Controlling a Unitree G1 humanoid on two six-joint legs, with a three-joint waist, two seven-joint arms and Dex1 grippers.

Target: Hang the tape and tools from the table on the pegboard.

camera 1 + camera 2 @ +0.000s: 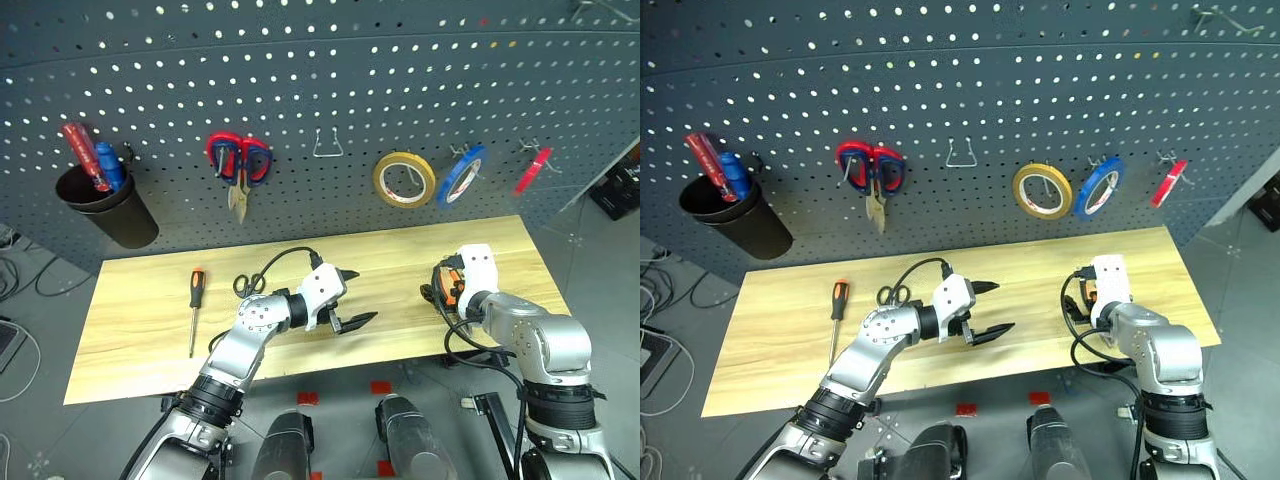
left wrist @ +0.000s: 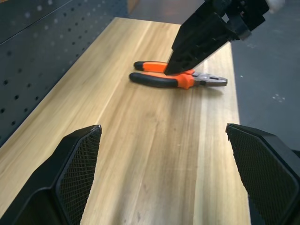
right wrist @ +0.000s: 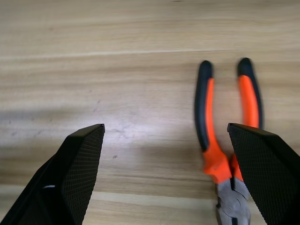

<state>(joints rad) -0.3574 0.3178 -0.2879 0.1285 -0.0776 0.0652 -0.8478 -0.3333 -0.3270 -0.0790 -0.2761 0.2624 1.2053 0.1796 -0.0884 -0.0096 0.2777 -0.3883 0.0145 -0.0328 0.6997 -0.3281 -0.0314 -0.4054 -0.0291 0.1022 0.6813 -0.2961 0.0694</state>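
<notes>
Your left gripper (image 1: pixel 352 297) hovers at frame centre over the table (image 1: pixel 150 330), fingers spread wide and pointing right. Left of it lie the screwdriver (image 1: pixel 195 307), orange-and-black handled, and the black-handled scissors (image 1: pixel 248 284). At right, your right gripper (image 3: pixel 164 173) tilts downward, fingers apart, poised above the orange-and-black pliers (image 3: pixel 225 136) lying flat. The red-edged tape (image 1: pixel 533 170) hangs upper right on the pegboard (image 1: pixel 320 80).

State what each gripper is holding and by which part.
Nothing: the left gripper and right gripper are both open and empty, the pliers lying on the table.
</notes>
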